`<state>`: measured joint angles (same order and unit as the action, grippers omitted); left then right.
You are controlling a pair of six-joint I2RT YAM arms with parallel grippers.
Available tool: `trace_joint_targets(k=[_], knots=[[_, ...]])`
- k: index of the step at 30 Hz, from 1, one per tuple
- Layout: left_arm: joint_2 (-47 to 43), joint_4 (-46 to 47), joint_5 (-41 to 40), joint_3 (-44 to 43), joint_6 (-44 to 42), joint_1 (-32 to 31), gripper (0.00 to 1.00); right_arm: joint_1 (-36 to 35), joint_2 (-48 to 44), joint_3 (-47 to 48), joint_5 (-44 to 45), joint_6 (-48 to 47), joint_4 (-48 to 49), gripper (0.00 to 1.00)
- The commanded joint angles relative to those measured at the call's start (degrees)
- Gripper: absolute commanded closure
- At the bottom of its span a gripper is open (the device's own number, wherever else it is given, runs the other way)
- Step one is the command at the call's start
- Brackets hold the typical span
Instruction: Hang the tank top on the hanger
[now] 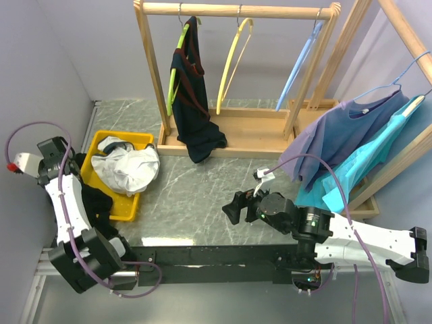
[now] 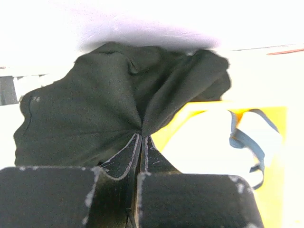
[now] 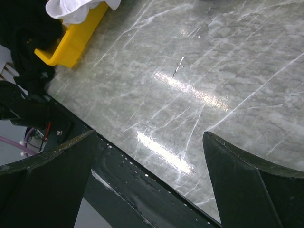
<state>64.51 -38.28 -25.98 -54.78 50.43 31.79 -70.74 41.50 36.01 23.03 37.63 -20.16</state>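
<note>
The black tank top (image 2: 95, 104) is bunched up, and my left gripper (image 2: 141, 137) is shut on a fold of it. In the top view the left gripper (image 1: 79, 164) is at the left edge of the yellow bin, and the tank top (image 1: 100, 201) hangs dark beside the bin. The yellow hanger (image 1: 236, 61) hangs empty on the wooden rack's rail at the back. My right gripper (image 1: 233, 206) is open and empty, high over the table's near middle, with its fingers (image 3: 251, 180) spread wide. The tank top also shows at the top left of the right wrist view (image 3: 23, 42).
The yellow bin (image 1: 135, 140) holds a white cloth (image 1: 128, 169). The wooden rack (image 1: 236, 10) also carries a lime-green hanger with a navy, red-trimmed garment (image 1: 192, 101) and a light-blue hanger (image 1: 297, 67). A second rack at the right holds purple (image 1: 344, 128) and teal (image 1: 371, 158) garments.
</note>
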Motion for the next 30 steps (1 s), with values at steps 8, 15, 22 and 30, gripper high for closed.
trace_joint_targets(k=[8, 15, 22, 30], knots=[[-7.6, -6.6, -2.5, -21.1, -5.9, -10.8, 0.99, -0.2, 1.1, 4.2, 2.5, -1.4, -1.1, 0.00], [-10.1, -6.5, 11.0, -32.7, -9.7, -14.1, 0.99, -0.3, -0.4, 6.8, 5.1, -1.7, -3.3, 0.00], [-9.5, -6.3, 30.7, -42.4, -11.8, -16.7, 0.99, -0.2, -1.5, 11.1, 10.8, -3.9, -5.3, 0.00], [-7.6, -6.5, 48.2, -51.7, -13.7, -18.2, 0.99, 0.1, -1.1, 18.7, 17.7, -8.6, -6.4, 0.00]])
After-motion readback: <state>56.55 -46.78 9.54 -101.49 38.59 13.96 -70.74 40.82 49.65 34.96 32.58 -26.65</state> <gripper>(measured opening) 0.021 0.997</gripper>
